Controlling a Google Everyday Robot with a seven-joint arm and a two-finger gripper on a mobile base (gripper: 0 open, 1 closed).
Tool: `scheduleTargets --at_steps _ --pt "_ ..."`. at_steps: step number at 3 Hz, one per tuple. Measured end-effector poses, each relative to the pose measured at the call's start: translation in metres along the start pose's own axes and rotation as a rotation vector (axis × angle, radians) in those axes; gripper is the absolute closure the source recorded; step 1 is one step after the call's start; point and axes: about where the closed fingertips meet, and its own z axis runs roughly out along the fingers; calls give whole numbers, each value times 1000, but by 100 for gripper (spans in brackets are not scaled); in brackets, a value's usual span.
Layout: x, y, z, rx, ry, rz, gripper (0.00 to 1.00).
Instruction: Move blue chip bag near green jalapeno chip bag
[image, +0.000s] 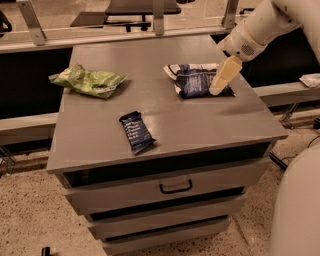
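Note:
The blue chip bag (194, 79), navy with a white end and white print, lies on the right part of the grey cabinet top (200, 125). The green jalapeno chip bag (88, 81) lies wrinkled at the left part of the top, well apart from the blue bag. My gripper (220, 86) comes in from the upper right on a white arm, and its pale finger hangs over the right end of the blue bag, at or just above it.
A narrow dark blue bar wrapper (135, 131) lies near the front middle of the top. The cabinet has drawers with a black handle (175, 187). A metal rail (125, 37) runs behind. The robot's white body (297, 210) stands at the lower right.

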Motion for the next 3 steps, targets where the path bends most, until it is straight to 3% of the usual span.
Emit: scheduleTargets --at_steps 3 --pt "29 8 47 -8 21 112 0"
